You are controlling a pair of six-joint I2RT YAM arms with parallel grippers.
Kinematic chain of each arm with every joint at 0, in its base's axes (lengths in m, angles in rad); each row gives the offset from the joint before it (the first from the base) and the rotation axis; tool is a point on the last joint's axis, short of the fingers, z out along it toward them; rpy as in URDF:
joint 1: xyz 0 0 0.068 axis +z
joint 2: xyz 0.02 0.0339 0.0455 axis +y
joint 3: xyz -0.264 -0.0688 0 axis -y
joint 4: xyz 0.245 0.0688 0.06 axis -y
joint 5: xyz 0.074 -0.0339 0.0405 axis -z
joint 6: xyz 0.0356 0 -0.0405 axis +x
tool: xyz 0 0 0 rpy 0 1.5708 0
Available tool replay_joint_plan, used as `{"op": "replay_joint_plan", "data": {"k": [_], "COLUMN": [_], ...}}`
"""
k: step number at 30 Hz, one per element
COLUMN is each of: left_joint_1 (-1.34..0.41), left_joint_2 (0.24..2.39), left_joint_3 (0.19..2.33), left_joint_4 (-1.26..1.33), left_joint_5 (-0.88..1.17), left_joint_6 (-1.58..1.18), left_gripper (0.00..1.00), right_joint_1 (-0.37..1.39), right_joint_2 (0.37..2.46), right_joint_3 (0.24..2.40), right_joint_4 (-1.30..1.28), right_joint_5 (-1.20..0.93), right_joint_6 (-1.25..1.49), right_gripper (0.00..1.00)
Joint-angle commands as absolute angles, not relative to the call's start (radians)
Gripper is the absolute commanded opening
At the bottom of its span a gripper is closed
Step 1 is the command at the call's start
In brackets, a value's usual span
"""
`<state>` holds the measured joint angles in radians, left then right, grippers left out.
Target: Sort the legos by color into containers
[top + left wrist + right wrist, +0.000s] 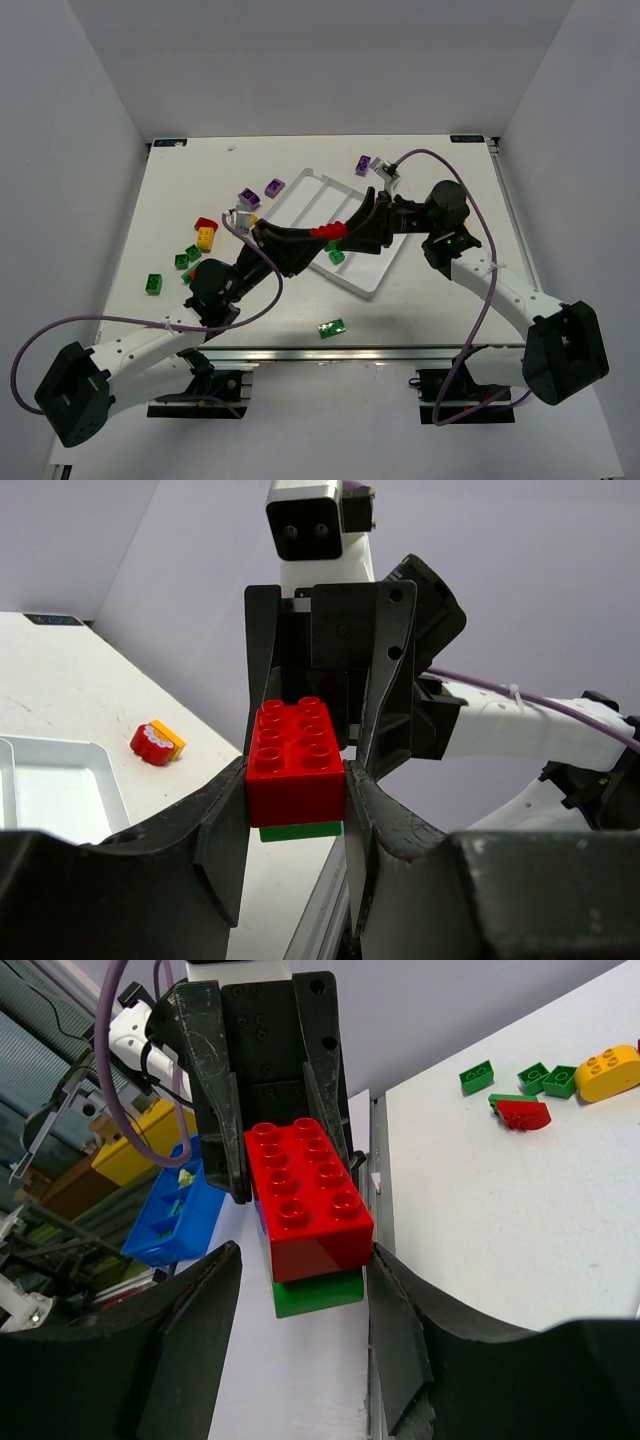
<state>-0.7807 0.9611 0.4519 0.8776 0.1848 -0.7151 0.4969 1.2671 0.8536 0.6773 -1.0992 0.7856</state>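
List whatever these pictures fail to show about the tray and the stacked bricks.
- Top view: the left arm and right arm cross over the tray, hiding a band across its middle and what lies there.
- Both wrist views: the red brick covers the green brick beneath, so its full shape is hidden.
- Right wrist view: whether the right gripper presses the red brick or only brackets it cannot be told.

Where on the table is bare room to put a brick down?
The table's far left corner, behind the purple bricks, is bare; so is the strip from the tray to the right edge, under the right arm, but for a red and a yellow brick. Crowded: legos left of the tray.
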Motion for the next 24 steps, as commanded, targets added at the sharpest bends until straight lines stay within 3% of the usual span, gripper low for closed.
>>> {"op": "replay_joint_plan", "data": {"k": [1, 11, 24], "left_joint_1": [-0.781, -0.779, -0.779], "left_joint_2": [0.959, 0.994, 0.986], "left_joint_3": [0.43, 0.419, 0.417], "left_joint_4": [0.968, 1.04, 1.042], "left_joint_5": [0.146, 0.127, 0.068], "left_joint_6": [-0.741, -0.764, -0.744], "left_gripper": [0.01, 0.0, 0.0], "right_joint_1": [0.495, 0.495, 0.495], "right_joint_2": [1.273, 1.289, 1.285], "right_joint_3": [0.851, 0.864, 0.87], "right_joint_4": [0.741, 0.765, 0.723], "right_joint_5": [-1.081, -1.066, -1.086], "right_joint_6": [0.81, 0.831, 0.753], "right_gripper": [0.58, 0.52, 0.24]}}
